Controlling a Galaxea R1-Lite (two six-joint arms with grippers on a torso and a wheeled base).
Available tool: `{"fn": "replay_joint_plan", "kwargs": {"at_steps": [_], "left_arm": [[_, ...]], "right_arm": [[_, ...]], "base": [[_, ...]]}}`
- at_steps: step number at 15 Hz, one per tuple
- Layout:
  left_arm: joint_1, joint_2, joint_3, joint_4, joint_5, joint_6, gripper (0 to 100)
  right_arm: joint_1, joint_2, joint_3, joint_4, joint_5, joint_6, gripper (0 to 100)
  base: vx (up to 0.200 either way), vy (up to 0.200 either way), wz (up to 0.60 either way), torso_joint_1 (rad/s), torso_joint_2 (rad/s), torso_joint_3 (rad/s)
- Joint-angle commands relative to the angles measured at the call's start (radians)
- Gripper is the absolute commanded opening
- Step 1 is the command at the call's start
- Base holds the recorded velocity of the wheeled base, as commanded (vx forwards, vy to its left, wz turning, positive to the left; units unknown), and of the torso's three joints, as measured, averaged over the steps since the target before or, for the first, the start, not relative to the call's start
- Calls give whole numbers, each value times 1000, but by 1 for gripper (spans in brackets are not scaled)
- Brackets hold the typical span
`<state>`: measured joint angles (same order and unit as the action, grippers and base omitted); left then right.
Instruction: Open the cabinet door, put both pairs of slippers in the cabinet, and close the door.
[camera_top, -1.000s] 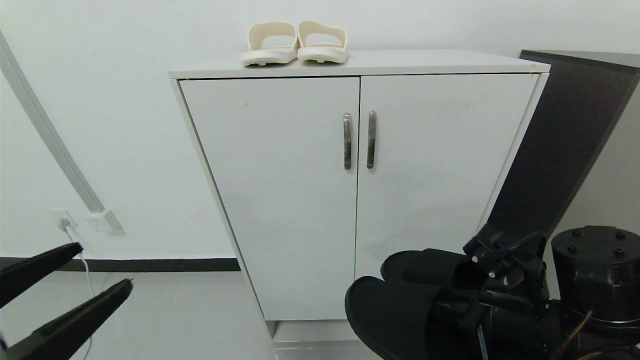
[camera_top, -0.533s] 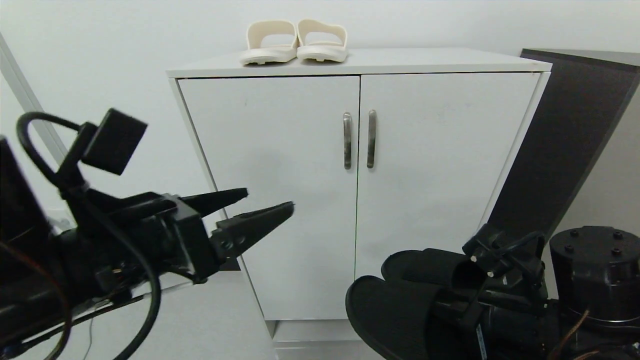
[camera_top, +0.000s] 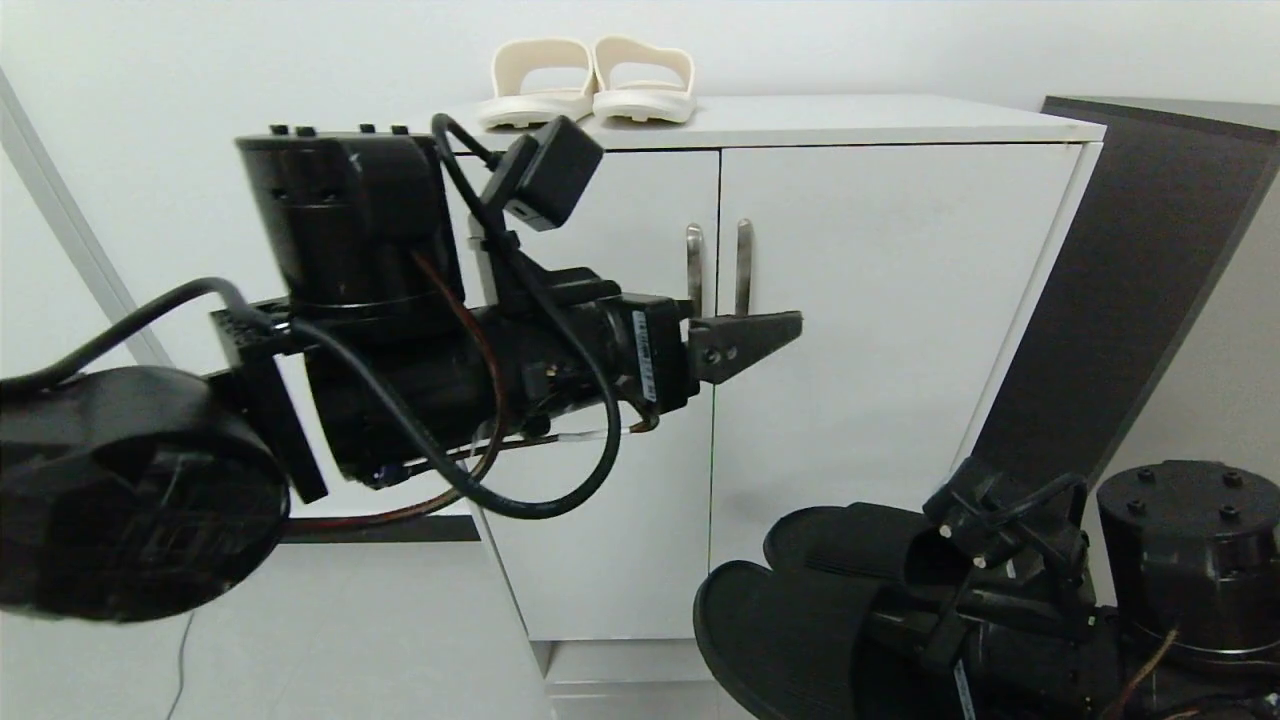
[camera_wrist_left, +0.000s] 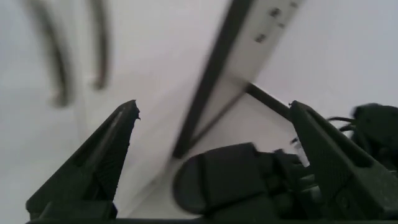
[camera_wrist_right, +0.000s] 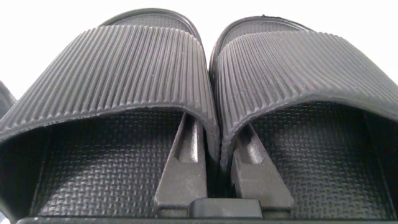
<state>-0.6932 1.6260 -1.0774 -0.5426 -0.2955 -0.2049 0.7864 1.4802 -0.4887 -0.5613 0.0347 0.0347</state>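
- The left pincer (camera_top: 785, 328) has risen from the lower left and swung across the front of the white two-door cabinet (camera_top: 900, 300). Its tips are now just beside the two metal bar handles (camera_top: 743, 262).
- Its fingers stand apart, with nothing between them.
- The right pincer (camera_wrist_right: 217, 167) is clamped on the adjoining inner walls of the pair of black ribbed rubber slippers (camera_top: 800, 600), low before the right door.
- Both doors are closed.
- The pair of cream slide slippers (camera_top: 590, 85) rests on the cabinet top.

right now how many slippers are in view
4: two cream slippers side by side on the cabinet, two black slippers clamped in the right hand. Its inside is unseen.
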Motion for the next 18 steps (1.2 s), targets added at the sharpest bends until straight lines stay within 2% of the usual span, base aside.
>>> {"fn": "replay_joint_plan", "kwargs": {"at_steps": [1,2,3,5,6,9,10,18], "left_arm": [[-3,75,-107,70,-89,-33,100],[6,84,-128,84,-126,-47,100],[43,115,-177,88,-220,-90,100],[55,175,-246,88,-235,-133,100],[58,201,-269,88,-228,-134,100],[58,256,-338,93,-157,-134,100],[58,276,-363,96,-102,-133,100],[84,285,-401,99,-34,-128,100]], "right_arm": [[1,5,1,0,1,1,0],[1,5,1,0,1,1,0],[1,5,2,0,1,1,0],[2,12,6,0,2,1,0],[2,18,4,-5,2,1,0],[2,28,7,-22,2,-1,0],[2,32,9,-31,2,-15,0],[2,43,18,-48,2,-19,0]], "base": [[0,0,0,0,0,0],[0,0,0,0,0,0],[0,0,0,0,0,0],[0,0,0,0,0,0],[0,0,0,0,0,0],[0,0,0,0,0,0],[0,0,0,0,0,0],[0,0,0,0,0,0]]}}
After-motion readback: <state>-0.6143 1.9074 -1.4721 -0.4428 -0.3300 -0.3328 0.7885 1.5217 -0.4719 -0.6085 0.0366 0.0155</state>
